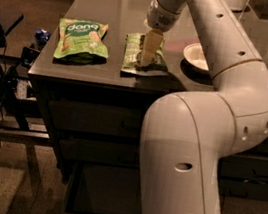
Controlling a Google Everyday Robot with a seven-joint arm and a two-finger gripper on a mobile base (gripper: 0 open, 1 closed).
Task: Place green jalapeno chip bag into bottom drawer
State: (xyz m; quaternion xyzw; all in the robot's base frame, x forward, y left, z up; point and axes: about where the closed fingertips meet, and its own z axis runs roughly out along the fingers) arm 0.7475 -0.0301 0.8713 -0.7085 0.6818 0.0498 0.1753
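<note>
**Tool** (147, 60): at the end of the white arm, pointing down, its tip above the middle of the chip bag. Whether it is wide, narrow or gripping cannot be told.

**Chip bag** (131, 53): dull olive-green. It lies flat on the surface (105, 3) directly under the tool, close to the front edge, and is not lifted.

**Second bag** (81, 40): brighter green, lettered "dang". It lies to the tool's left in the camera view, apart from the chip bag.

**Bowl** (197, 55): white, on the tool's other side and partly behind the arm.

**Bottom drawer** (105, 190): lowest of 3, well below the tool and pulled open. The interior is dark with no bag in the visible part, and the arm hides the right portion.

**Progress**: early.
- Done: the drawer stands open and the tool is above the bag.
- Left, by my judgement: reach down and grip the bag, raise the bag, carry it past the front edge, lower it and let go inside the drawer.
</note>
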